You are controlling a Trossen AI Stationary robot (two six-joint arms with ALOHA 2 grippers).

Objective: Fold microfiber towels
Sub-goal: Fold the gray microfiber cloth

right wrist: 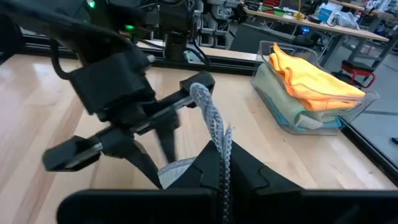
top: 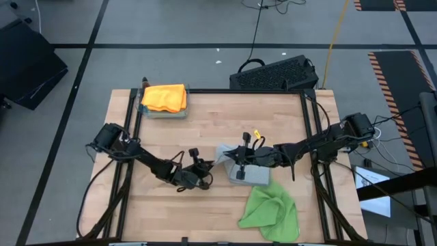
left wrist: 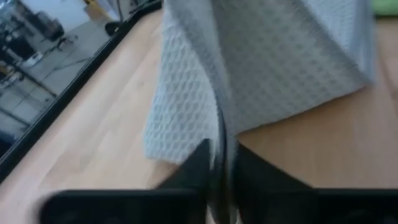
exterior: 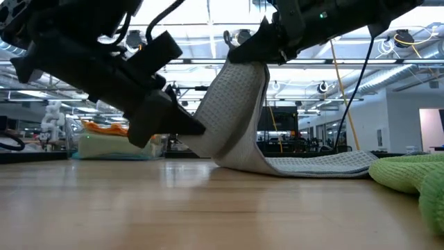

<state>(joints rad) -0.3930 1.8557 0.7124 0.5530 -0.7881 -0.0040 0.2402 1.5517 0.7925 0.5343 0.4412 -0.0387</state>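
Two tools (top: 205,179) (top: 235,156) pinch waffle-textured grey towel (top: 254,174), draped.

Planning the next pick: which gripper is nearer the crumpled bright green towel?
Right. The right gripper holds the grey towel just above the bright green towel; the left gripper sits farther left.
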